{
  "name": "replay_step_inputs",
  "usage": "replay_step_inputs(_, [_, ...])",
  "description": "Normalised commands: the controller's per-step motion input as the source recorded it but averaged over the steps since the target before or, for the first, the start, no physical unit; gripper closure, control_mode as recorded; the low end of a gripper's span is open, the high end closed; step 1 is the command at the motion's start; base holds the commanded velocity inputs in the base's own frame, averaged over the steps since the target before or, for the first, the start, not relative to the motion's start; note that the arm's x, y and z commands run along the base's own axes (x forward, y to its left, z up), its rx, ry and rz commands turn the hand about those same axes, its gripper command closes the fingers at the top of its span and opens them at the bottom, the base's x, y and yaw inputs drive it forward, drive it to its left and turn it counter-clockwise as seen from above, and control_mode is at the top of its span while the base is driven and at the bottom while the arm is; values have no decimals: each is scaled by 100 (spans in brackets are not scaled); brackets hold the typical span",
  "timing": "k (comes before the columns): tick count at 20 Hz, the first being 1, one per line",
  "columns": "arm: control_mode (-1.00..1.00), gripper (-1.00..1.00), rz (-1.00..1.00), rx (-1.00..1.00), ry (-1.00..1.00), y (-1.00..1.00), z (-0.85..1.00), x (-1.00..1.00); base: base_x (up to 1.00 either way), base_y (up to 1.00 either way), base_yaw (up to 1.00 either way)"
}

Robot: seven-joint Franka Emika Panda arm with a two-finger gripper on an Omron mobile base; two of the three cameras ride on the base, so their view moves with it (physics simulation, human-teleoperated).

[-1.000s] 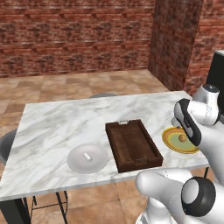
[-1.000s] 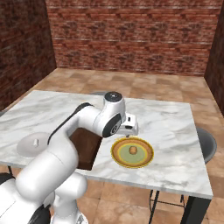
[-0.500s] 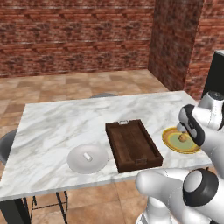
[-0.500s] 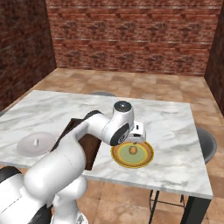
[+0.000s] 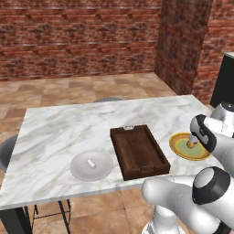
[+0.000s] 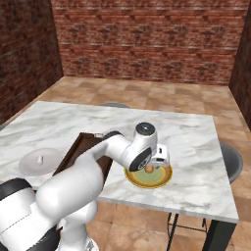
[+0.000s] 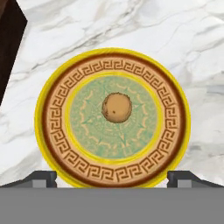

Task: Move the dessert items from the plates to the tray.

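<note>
The round orange-brown ball [image 7: 116, 108] lies in the pale green centre of the yellow-rimmed plate [image 7: 43, 109], near the marble table's right end. My gripper [image 7: 112, 177] hangs open straight above it, fingertips [image 7: 41, 177] spread well under a plate's width apart and touching nothing. From the base views the gripper [image 6: 156, 159] hovers just over that plate [image 6: 164, 179] and the ball [image 5: 190, 144]. The dark brown tray [image 5: 119, 155] stands left of the plate [image 5: 176, 145]. Further left, the white stubby cylinder [image 5: 91, 163] rests on the grey-white plate [image 5: 103, 171].
The marble table's front edge [image 5: 68, 194] runs close below both plates. Round dark stools stand at the left end [image 5: 7, 153], behind the table [image 5: 107, 99] and at the right end [image 6: 230, 162]. Brick walls close off the room.
The hand has moved lower over the yellow-rimmed plate. Its jaws stay wide. Plates, tray and both dessert items have not moved.
</note>
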Motion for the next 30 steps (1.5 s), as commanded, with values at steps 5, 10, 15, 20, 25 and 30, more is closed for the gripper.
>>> replay_step_inputs(5, [-100,-100,0,0,0,-1,-15,2,0,0,0])
replay_step_inputs(10, [-100,-100,0,0,0,0,-14,9,0,0,0])
replay_step_inputs(15, [-100,-100,0,0,0,0,-13,10,0,0,0])
replay_step_inputs(20, [-100,-100,0,0,0,0,-12,16,0,0,0])
replay_step_inputs(25, [-100,-100,0,0,0,0,-9,18,0,0,0])
replay_step_inputs(30, [-100,-100,0,0,0,0,-7,16,0,0,0])
